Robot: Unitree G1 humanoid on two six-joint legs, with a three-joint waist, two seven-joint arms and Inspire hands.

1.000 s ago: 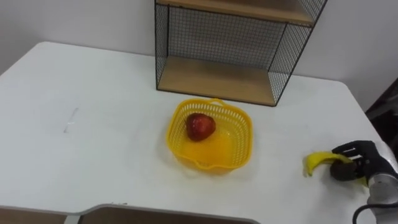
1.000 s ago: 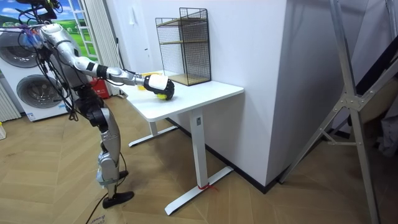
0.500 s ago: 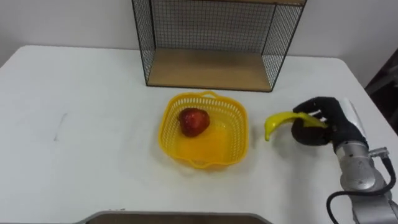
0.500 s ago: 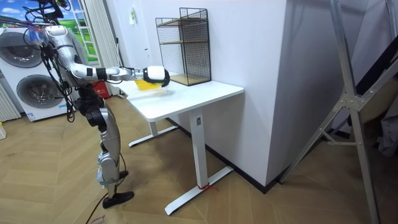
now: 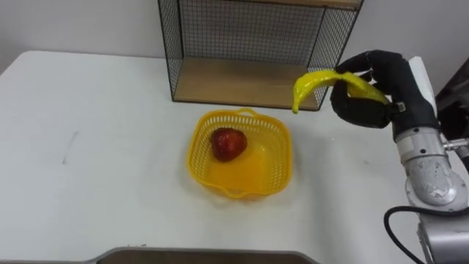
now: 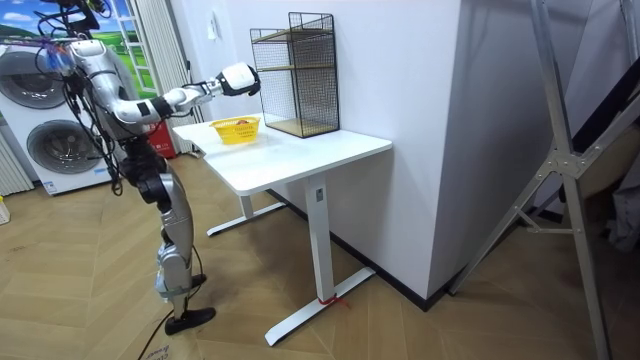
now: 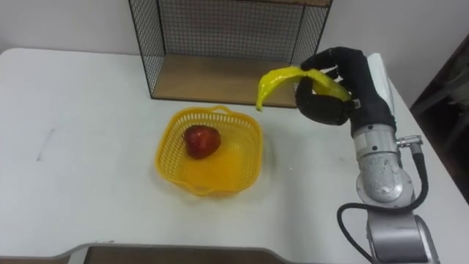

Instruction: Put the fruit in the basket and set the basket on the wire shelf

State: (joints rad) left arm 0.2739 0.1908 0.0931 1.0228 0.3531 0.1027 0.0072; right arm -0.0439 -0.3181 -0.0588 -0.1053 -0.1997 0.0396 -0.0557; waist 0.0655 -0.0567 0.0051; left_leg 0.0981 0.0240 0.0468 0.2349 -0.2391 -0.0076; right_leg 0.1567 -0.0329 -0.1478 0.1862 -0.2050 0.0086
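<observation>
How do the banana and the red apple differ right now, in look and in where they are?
The banana is long, curved and yellow; the apple is round and red. The banana is gripped in the right hand, up above the table; the apple lies in the yellow basket. Both are whole fruit.

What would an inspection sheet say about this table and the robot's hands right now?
Surface: white table, standing against a white wall.
Job's things: yellow basket in the middle of the table; red apple inside it; banana held in the air beyond the basket's right side; wire shelf at the table's back, its bottom board bare.
Clutter: a faint grey mark on the table's left part.
Hands: right hand curled round the banana's end.
Cables: a black one looped along the right arm, others on the robot's body.
Surroundings: washing machines behind the robot, wooden floor.
</observation>
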